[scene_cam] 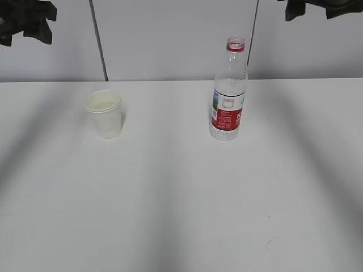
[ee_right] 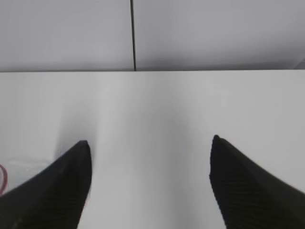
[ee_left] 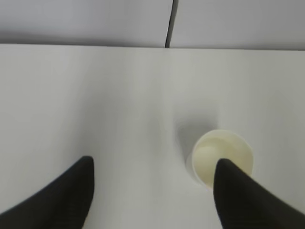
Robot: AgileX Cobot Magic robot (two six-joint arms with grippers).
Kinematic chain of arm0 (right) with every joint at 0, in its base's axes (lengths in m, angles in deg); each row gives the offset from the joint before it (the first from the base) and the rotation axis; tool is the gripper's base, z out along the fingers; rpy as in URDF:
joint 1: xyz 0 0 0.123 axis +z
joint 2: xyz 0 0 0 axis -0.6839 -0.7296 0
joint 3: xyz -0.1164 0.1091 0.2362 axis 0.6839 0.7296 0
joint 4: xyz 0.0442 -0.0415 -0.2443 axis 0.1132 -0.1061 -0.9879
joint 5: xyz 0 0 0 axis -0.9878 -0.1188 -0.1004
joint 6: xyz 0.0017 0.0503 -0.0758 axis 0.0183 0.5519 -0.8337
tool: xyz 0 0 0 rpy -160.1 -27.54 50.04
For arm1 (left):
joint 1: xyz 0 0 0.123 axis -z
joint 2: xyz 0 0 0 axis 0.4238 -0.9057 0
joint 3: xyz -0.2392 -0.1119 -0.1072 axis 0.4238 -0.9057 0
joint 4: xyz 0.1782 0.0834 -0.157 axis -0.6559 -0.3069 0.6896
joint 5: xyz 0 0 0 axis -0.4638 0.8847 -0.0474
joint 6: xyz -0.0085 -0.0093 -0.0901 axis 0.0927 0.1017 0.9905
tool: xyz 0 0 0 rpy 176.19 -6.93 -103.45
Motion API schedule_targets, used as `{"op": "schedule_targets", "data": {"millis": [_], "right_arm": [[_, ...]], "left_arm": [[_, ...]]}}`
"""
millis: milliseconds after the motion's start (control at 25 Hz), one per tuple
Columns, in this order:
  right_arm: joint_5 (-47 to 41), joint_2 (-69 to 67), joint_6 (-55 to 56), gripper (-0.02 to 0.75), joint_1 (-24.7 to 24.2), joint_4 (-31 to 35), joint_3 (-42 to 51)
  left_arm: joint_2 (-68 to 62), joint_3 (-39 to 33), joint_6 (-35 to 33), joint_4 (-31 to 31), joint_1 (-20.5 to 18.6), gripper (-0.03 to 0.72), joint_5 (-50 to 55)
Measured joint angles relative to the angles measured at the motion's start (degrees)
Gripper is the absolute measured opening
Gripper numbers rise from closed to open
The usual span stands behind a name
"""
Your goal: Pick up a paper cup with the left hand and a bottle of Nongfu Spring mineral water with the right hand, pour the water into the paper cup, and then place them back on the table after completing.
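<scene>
In the exterior view a white paper cup [scene_cam: 104,113] stands upright on the white table [scene_cam: 181,204], left of the middle and near the far edge; its inside looks pale cream. Well apart to its right, a clear uncapped bottle [scene_cam: 229,90] stands upright with a red neck ring and a red-and-white label; whether water shows inside cannot be told. Parts of the left hand [scene_cam: 25,20] and the right hand [scene_cam: 323,7] hang at the top corners, away from both.

In the left wrist view, the left hand [ee_left: 152,171] is spread, empty, the cup [ee_left: 221,155] partly behind its right finger.

In the right wrist view, the right hand [ee_right: 150,152] is spread wide over bare tabletop, holding nothing.
</scene>
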Motion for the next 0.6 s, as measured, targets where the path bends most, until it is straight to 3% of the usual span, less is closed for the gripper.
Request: {"op": "schedule_targets", "data": {"millis": [320,600], "right_arm": [[-22.4,0.0,-4.9,0.572,0.0,2.7,-2.7],[-25.7,0.0,-10.6,0.572,0.0,11.7,-2.8]], "left_arm": [[-0.1,3.7,-3.3,2.5,0.0,0.480,14.4],[-1.6,4.5,-5.9,4.3,0.0,0.479,27.0]]}}
